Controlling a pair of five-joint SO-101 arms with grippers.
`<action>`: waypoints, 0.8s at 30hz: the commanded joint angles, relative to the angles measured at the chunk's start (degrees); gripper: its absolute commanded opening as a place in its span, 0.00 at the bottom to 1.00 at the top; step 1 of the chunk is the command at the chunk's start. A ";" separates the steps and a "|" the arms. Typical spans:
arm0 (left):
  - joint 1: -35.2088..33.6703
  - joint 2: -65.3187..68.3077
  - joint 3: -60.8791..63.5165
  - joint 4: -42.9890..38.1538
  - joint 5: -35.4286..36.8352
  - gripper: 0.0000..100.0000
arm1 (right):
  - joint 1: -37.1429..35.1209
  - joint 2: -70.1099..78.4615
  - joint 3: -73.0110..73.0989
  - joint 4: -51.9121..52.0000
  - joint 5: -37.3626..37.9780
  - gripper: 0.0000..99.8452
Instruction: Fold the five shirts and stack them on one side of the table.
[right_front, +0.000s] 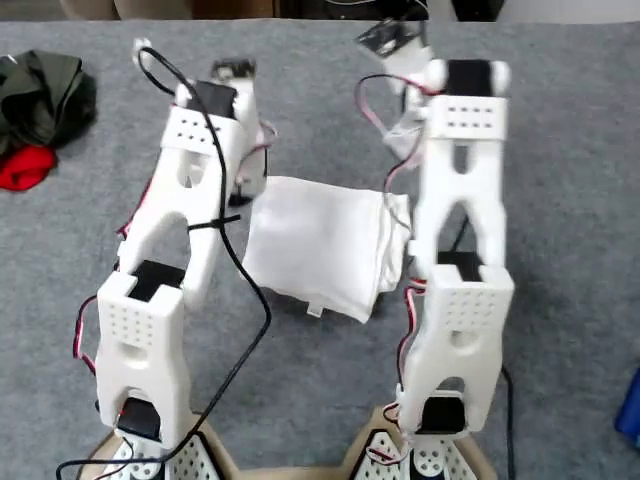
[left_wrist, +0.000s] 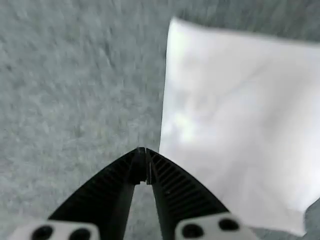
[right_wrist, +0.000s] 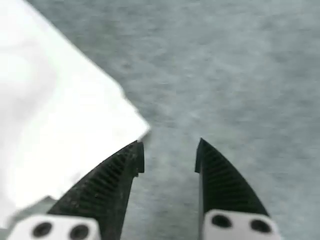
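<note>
Beside the folded white shirt (right_front: 325, 245), left hand (left_wrist: 145, 156) hovers pinched together, right hand (right_wrist: 170, 150) parted.

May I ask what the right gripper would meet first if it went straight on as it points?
Probably the grey table cover, which lies ahead between the open fingers of the right gripper. The corner of the white shirt sits just beside one finger and might be brushed; depth is unclear.
</note>
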 joint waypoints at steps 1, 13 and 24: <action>-0.79 -8.66 10.11 0.62 -2.46 0.02 | -2.59 -0.22 5.49 -0.97 -7.03 0.20; -1.14 -33.10 41.67 -11.43 -6.42 0.02 | -3.30 -0.22 11.82 -3.60 -24.88 0.20; -1.41 -36.44 48.79 -15.21 -6.24 0.02 | -1.63 9.54 14.11 -5.71 -32.18 0.18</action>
